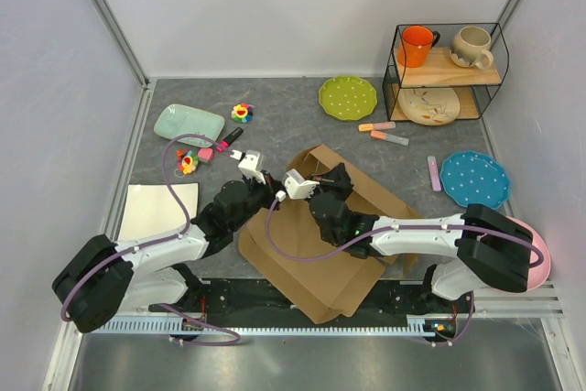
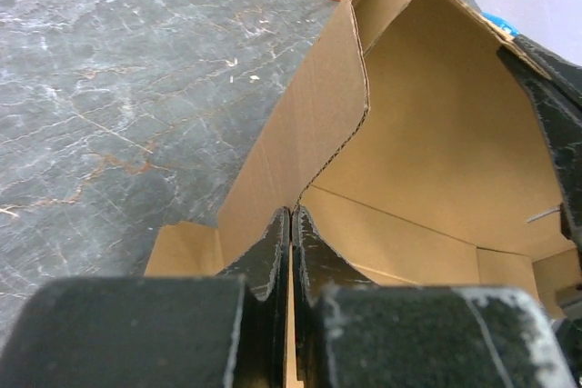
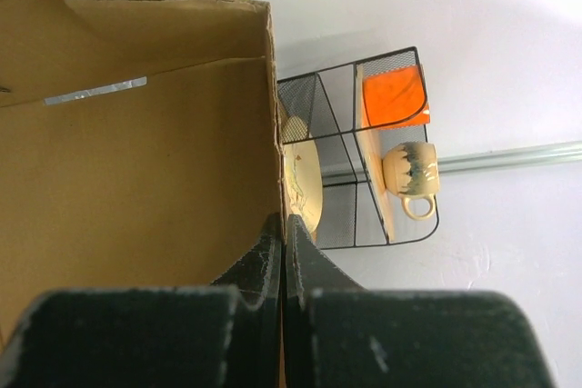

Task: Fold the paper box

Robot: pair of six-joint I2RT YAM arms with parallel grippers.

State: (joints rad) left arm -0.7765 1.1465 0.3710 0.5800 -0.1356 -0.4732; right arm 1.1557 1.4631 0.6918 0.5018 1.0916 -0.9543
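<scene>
- Locate paper box (image 1: 311, 258) at lower centre of top view, half erected
- Note left gripper (image 2: 291, 224) clamped on one raised wall, right gripper (image 3: 282, 229) pinching another wall edge
- Swing both walls upright along creases, evenly

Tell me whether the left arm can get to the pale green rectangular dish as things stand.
Probably not yet: the left claw is shut on an edge of the brown corrugated cardboard box. Once released, the pale green rectangular dish lies near, to its left, nothing tall between.
</scene>
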